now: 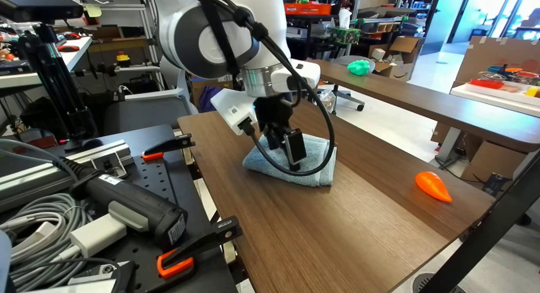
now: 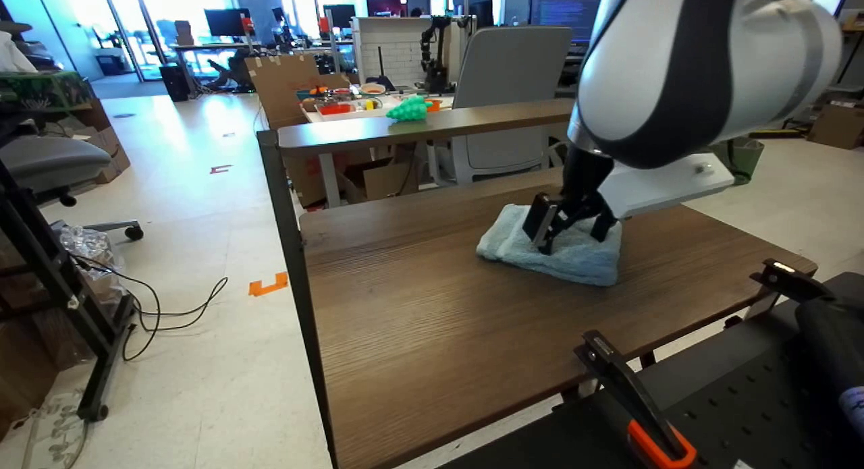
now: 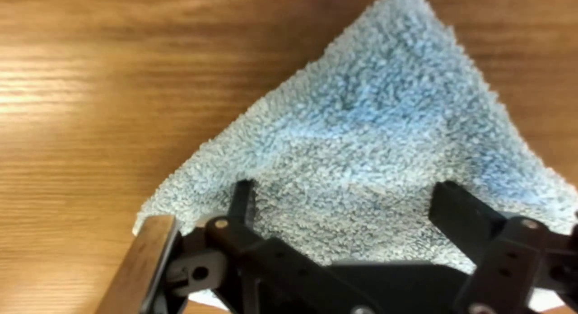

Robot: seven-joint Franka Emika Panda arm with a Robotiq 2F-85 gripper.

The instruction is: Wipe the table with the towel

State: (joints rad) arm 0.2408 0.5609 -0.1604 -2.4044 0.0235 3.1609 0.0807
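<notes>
Worktop (image 1: pixel 337 229): long, brown wood grain, taking up much of both exterior views; pale sheen across part of the top. Robot arm (image 1: pixel 215 44), white and grey, reaching down over it. Second worktop (image 1: pixel 422 101), also brown, standing apart behind, past the far side. Perforated board (image 1: pixel 158 175), black, alongside one long edge, narrow gap between.

Towel (image 2: pixel 574 260): light blue, slightly rumpled, lying on the worktop directly under the arm, toward one end. In the wrist view a corner points to the top, wood showing on both sides of it.

Tool (image 3: pixel 345 201): black, aimed down at the towel. Fingers (image 3: pixel 463 217) spread wide, cloth visible right across the gap. Tips down at the cloth; pressure cannot be told.

Black cable (image 1: pixel 330 124) loops in front of the towel in an exterior view. Clamps (image 1: pixel 202 243), two, black with orange, at the board's edge. Green lumpy object (image 1: pixel 358 67) on the second worktop. Orange object (image 1: pixel 433 186), tapered, near the worktop's opposite end, well apart from the towel.
</notes>
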